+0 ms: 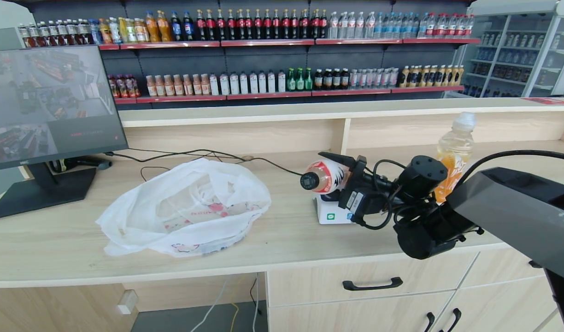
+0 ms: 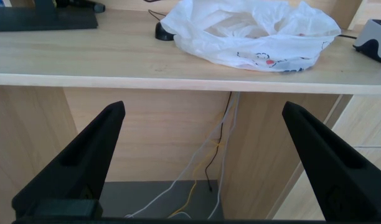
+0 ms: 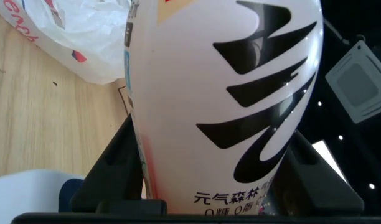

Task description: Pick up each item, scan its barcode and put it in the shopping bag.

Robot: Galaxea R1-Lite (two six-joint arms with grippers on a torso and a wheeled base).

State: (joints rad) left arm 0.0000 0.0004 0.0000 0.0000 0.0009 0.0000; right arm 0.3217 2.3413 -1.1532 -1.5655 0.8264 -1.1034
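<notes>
The right gripper (image 1: 339,177) grips a white bottle (image 1: 321,176) sideways, right of the shopping bag (image 1: 190,210). The left gripper (image 2: 202,118) gapes wide below the bag.

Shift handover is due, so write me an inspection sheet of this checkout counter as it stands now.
Surface: light wooden counter, with drawers below.
Job's things: crumpled white plastic shopping bag lies on the counter; white bottle with black stripes is held sideways above a small white box, likely the scanner; orange drink bottle with white cap stands upright behind the right arm.
Clutter: dark monitor on a black stand at the left.
Grippers: right gripper shut on the striped bottle; left gripper open, empty, below the counter edge.
Cables: black cable runs behind the bag; thin wires hang underneath.
Surroundings: shelves of bottled drinks; glass-door cooler.
</notes>
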